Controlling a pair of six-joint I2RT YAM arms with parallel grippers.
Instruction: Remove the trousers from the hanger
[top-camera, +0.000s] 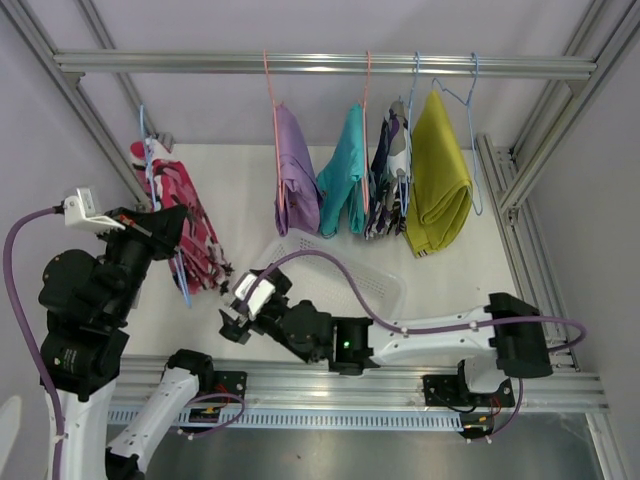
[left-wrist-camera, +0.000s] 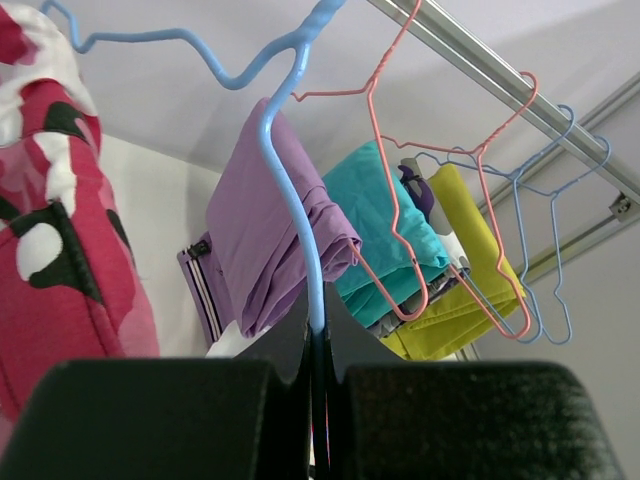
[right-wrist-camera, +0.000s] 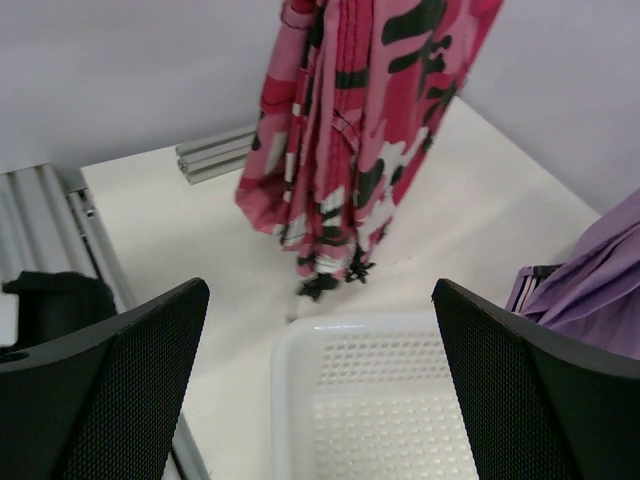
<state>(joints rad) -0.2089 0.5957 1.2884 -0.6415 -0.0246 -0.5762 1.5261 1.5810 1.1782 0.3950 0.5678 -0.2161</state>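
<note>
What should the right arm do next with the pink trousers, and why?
Probably ease the open right gripper forward to pinch the lower end of the pink trousers: the left gripper clamps their blue hanger, they hang draped on it, and the white basket sits nearby.

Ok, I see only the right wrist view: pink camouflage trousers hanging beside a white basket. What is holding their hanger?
Observer: The left gripper is shut on the wire of the blue hanger.
Operator: Is that hanger on the rail?
Observer: No, its hook hangs on nothing, clear of the rail.
Operator: How many trousers hang on the rail?
Observer: Four: lilac trousers, teal trousers, camouflage trousers, mustard trousers.
</note>
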